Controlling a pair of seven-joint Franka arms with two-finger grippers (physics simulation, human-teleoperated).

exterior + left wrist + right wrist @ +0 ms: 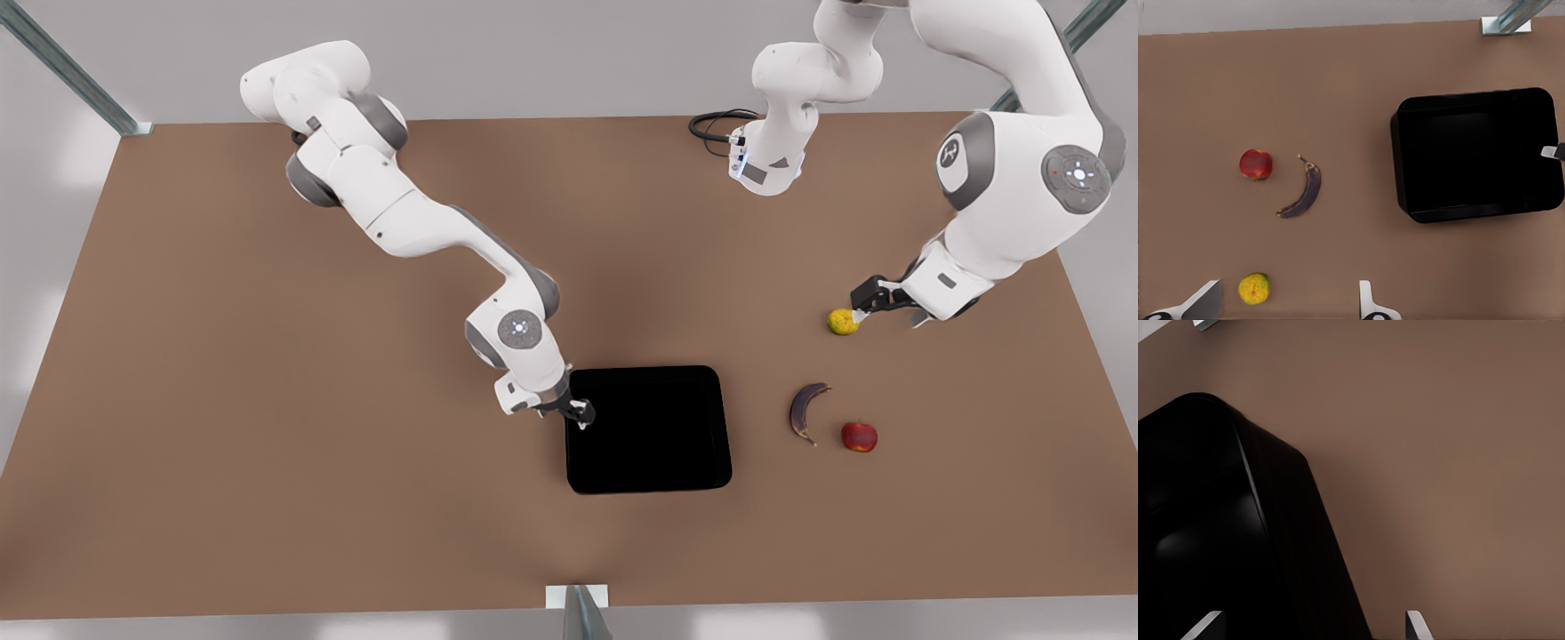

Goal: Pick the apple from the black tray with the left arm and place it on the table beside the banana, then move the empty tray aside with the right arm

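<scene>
The apple (pixel 859 436) lies on the tabletop (pixel 267 356) just beside the banana (pixel 807 412), well clear of the black tray (pixel 649 429), which is empty. The right gripper (pixel 582 416) sits at the tray's rim on the side away from the fruit, jaws spread astride the rim and not yet closed on it. The left gripper (pixel 861 302) hangs above the bumpy yellow-green fruit (pixel 842 322), jaws open, holding nothing. Your risks: a grip on the thin glossy rim may slip or tip the tray; a push toward the fruit would knock the banana and apple
</scene>
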